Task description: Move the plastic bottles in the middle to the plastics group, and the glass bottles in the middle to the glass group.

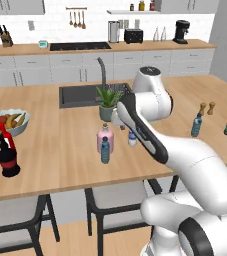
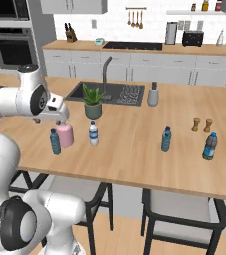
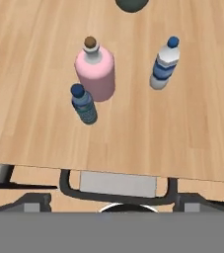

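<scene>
Above the counter the gripper (image 2: 60,121) hung wide-jawed — a descent risked toppling the teal bottle (image 3: 84,104) touching the pink bottle (image 3: 96,73).

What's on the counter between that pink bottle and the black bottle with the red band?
Nothing: in the left base view, only bare wooden counter lies between the squat pale-pink glass bottle and the dark round-bellied bottle with the red band. The fruit bowl sits farther back.

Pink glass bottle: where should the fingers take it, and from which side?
Probably the pink glass bottle is best taken from above, fingers across the upper body just under the shoulder. It stands upright, and its neck and stopper look too narrow for a sure hold. The dark teal bottle stands close against its front, so close the fingers along the axis that leaves that bottle outside them.
</scene>
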